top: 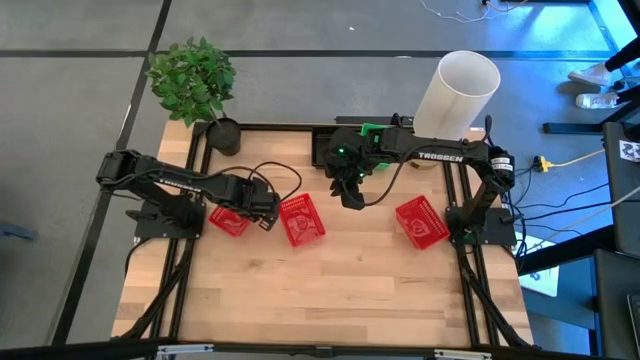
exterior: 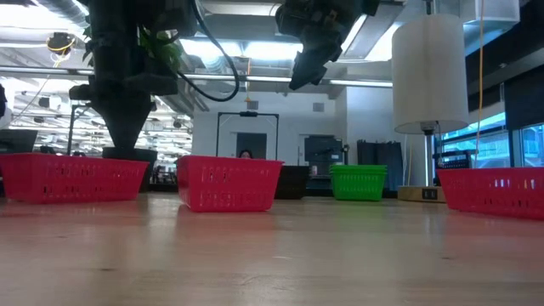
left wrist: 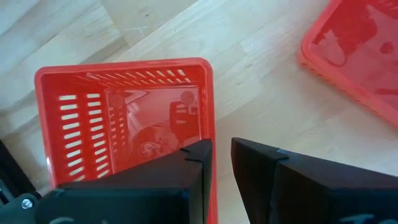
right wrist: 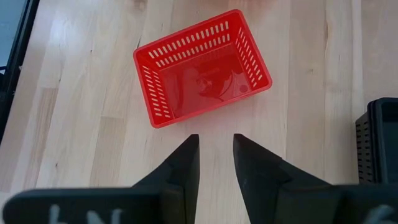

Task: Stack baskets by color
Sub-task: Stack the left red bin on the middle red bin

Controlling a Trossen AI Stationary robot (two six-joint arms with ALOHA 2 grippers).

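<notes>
Three red baskets stand on their bottoms on the wooden table: a left one, a middle one and a right one. My left gripper is down at the left basket's side that faces the middle basket, part open just above its wall. My right gripper hangs open and high above the table, just beyond the middle basket, holding nothing. A green basket stands at the far edge under the right arm, and a black basket beside it. My left gripper is just above the left red basket's side wall, with nothing between its two fingers yet. The fingers come steeply from above. The basket stands upright with its bottom on the table.
A large white cylinder stands at the far right corner and a potted plant at the far left. Bare wood lies along the near half of the table. Black frame rails run along both sides.
</notes>
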